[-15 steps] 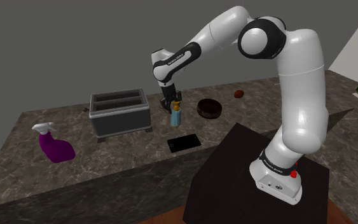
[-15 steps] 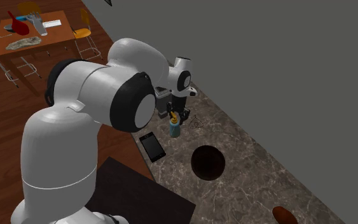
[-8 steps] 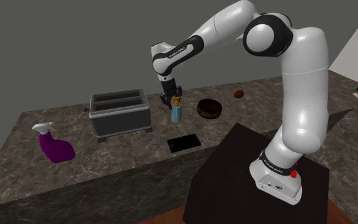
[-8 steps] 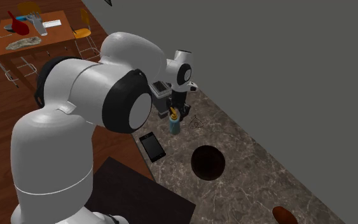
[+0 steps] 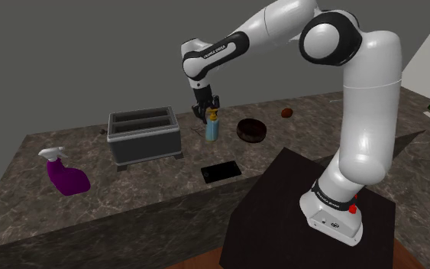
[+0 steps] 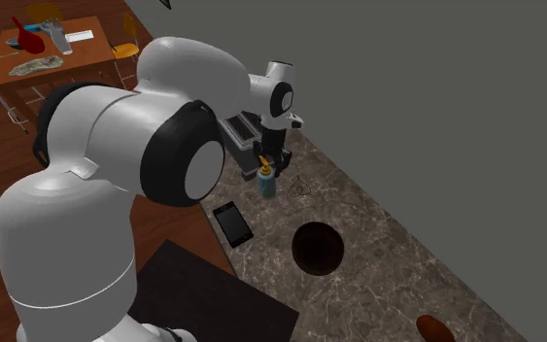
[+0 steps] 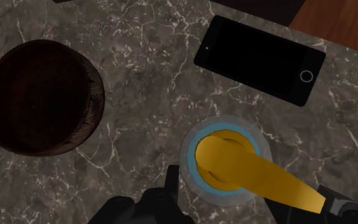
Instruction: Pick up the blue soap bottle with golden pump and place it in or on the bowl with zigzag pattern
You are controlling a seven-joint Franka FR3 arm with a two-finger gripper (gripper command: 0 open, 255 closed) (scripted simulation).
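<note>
Lift phase of the pick. The all-black two-finger gripper (image 5: 208, 109) stands higher than it did a second ago, and the blue soap bottle with a golden pump (image 5: 212, 130) has risen with it in both the shoulder view and the second exterior view (image 6: 265, 184), though by little. In the wrist view the gripper (image 7: 254, 191) is clenched on the pump head of the bottle (image 7: 225, 162): one finger lies against the blue collar and the other meets the tip of the golden spout. The grasp therefore appears to run along the spout and not across the body. The bottle hangs upright, low over the dark marbled stone counter (image 5: 152, 183), between the flat black smartphone (image 7: 260, 58) and the round dark-brown bowl (image 7: 41, 95); a zigzag pattern can be made out on the bowl. The bowl (image 5: 251, 130) lies near the bottle, toward the shoulder view's right, and is apart from it. Judged from this, pick-up is under way. What remains is more height to clear the bowl's rim, a short carry across, and release; a hold on the spout could let the bottle swing or slip.
</note>
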